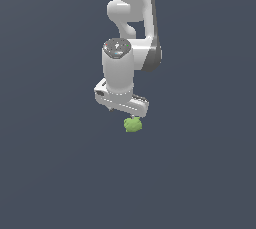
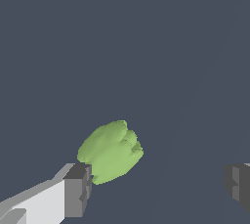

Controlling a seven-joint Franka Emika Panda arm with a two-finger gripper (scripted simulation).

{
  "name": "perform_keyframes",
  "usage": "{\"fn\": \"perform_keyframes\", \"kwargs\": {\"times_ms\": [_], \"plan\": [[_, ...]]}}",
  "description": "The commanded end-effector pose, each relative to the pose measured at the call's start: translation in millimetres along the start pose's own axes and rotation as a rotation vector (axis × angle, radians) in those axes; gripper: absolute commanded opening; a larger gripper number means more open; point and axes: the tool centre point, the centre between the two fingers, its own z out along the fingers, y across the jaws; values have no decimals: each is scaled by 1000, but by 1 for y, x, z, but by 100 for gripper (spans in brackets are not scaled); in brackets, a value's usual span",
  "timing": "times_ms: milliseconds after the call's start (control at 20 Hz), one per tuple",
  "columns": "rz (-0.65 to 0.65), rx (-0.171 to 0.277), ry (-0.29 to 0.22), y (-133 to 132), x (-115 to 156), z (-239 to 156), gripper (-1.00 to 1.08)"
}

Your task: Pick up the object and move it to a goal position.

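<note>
The object (image 1: 132,124) is a small light-green lumpy blob on the dark grey floor, just below my white gripper (image 1: 127,112) in the exterior view. In the wrist view the object (image 2: 111,152) lies close to one grey fingertip (image 2: 77,189), and the other fingertip (image 2: 239,186) is far off to the side. The gripper (image 2: 158,189) is open wide and holds nothing. The blob sits off-centre in the gap, near one finger. I cannot tell whether that finger touches it.
The white arm (image 1: 131,18) rises behind the gripper towards the top of the exterior view. A plain dark grey surface (image 1: 55,163) lies all around, with no other objects in view.
</note>
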Motion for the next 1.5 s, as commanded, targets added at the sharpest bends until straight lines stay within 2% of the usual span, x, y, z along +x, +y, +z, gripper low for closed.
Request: {"fn": "perform_keyframes", "kwargs": {"times_ms": [0,1450], "plan": [[64,1,-2,-3,-2,4,100],[798,-9,-13,-34,-24,52,100]]}}
